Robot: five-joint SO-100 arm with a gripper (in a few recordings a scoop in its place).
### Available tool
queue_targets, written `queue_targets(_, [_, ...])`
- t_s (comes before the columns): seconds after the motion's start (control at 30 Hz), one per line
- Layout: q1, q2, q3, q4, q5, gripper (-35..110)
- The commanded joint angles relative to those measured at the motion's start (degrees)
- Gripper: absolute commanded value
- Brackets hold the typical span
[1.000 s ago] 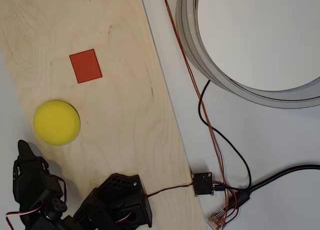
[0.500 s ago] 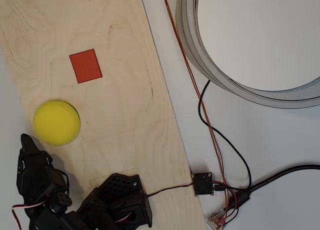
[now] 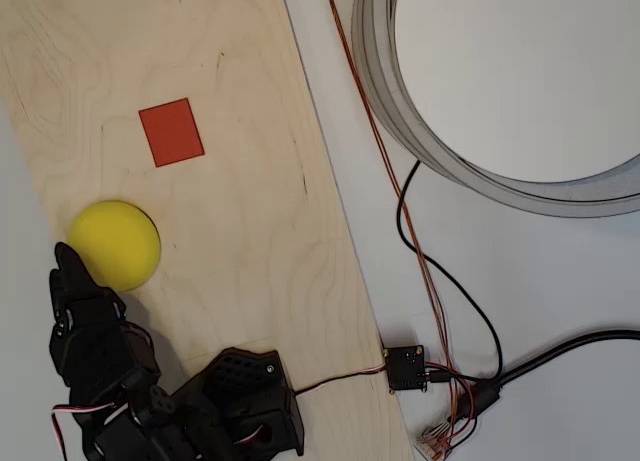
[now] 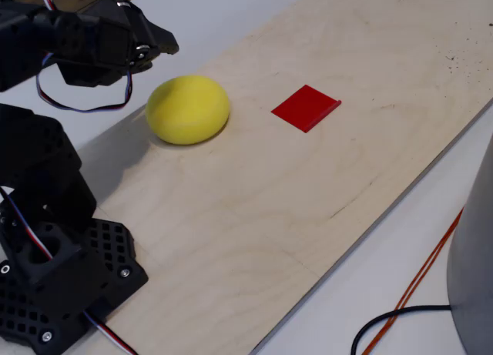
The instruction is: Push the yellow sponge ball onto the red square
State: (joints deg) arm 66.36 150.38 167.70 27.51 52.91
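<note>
One hand [image 3: 66,266] has advanced close to the yellow sponge ball [image 3: 116,243].

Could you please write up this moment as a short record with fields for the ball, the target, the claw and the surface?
ball: yellow sponge ball, on the wooden board, apart from the target
target: red square, flat on the board, uncovered; in the overhead view it lies above and slightly right of the ball
claw: black claw, tip at the ball's lower left edge in the overhead view; jaws partly open, contact cannot be told
task state: ball not yet on the square
other: grey ring and cables beside the board
</note>
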Motion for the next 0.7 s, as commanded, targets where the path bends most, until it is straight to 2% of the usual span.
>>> queue_targets(0.0, [2.4, -3.6, -2.3, -3.2, -3.4, 15])
queue_targets(0.43, [5.8, -24.3, -10.6, -19.8, -24.5, 15])
queue_targets(0.67, [7.1, -25.8, -9.1, -25.1, -36.0, 14])
